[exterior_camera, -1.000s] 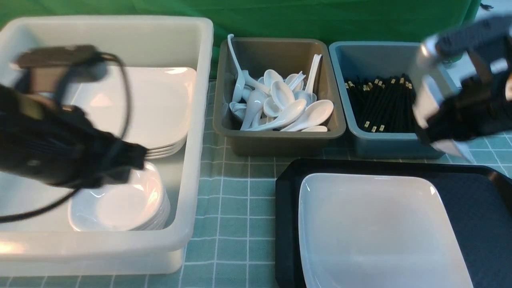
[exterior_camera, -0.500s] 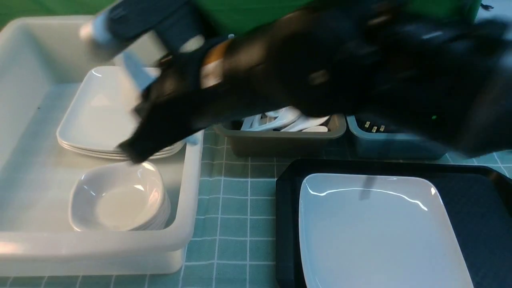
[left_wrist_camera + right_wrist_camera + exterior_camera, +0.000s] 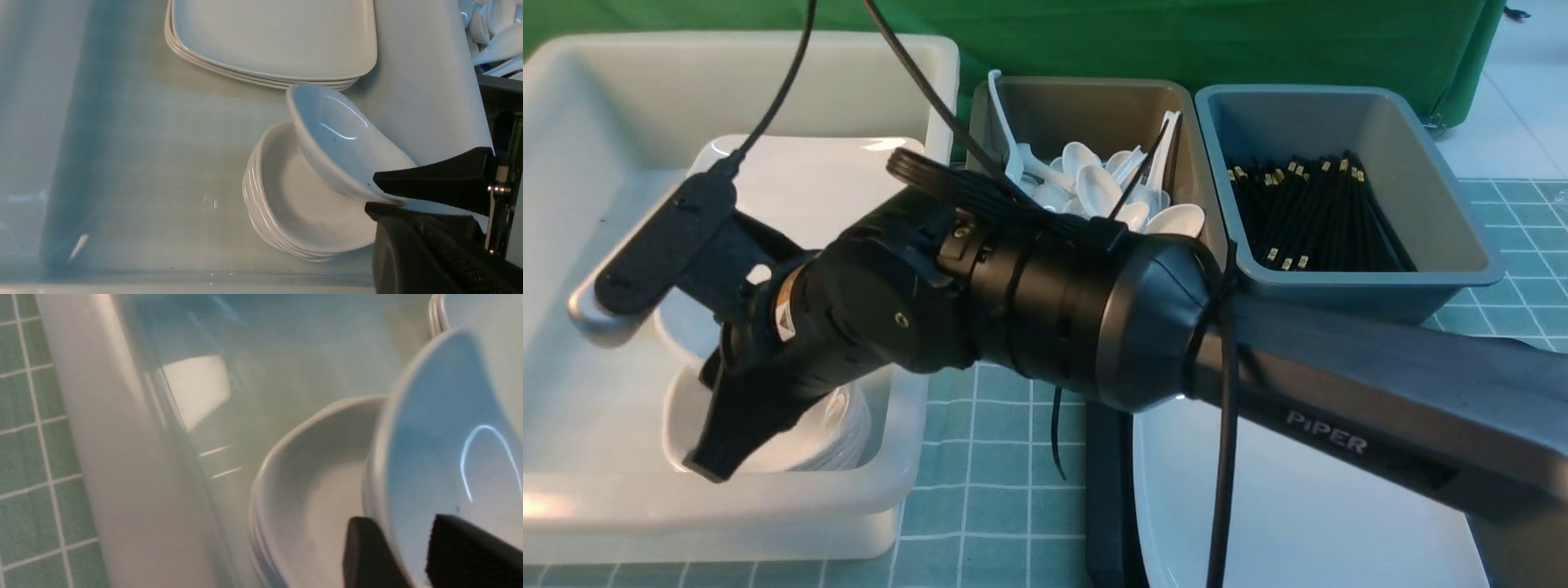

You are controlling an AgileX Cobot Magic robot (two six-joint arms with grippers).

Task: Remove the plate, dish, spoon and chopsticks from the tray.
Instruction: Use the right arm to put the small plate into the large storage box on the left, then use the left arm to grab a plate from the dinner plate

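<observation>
My right gripper point(image 3: 715, 457) reaches across into the white bin point(image 3: 915, 343). It is part open at the rim of a small white dish point(image 3: 339, 134), with one finger inside and one outside point(image 3: 408, 547). The dish hangs tilted just above a stack of like dishes point(image 3: 286, 204). The large white plate point(image 3: 1298, 506) lies on the black tray point(image 3: 1107, 490), partly hidden by the right arm. No spoon or chopsticks show on the tray. My left arm is out of the front view. A dark blurred shape point(image 3: 429, 253) fills a corner of the left wrist view, and I cannot tell whether it is the left fingers.
A stack of square plates point(image 3: 849, 204) lies at the back of the white bin. A brown-grey bin of white spoons point(image 3: 1094, 196) and a blue-grey bin of black chopsticks point(image 3: 1307, 212) stand behind the tray. A green checked cloth point(image 3: 1005, 457) covers the table.
My right arm has swung from the far right across the bins and down into the white bin. My left arm, over the dish stack a second ago, has left the front view.
</observation>
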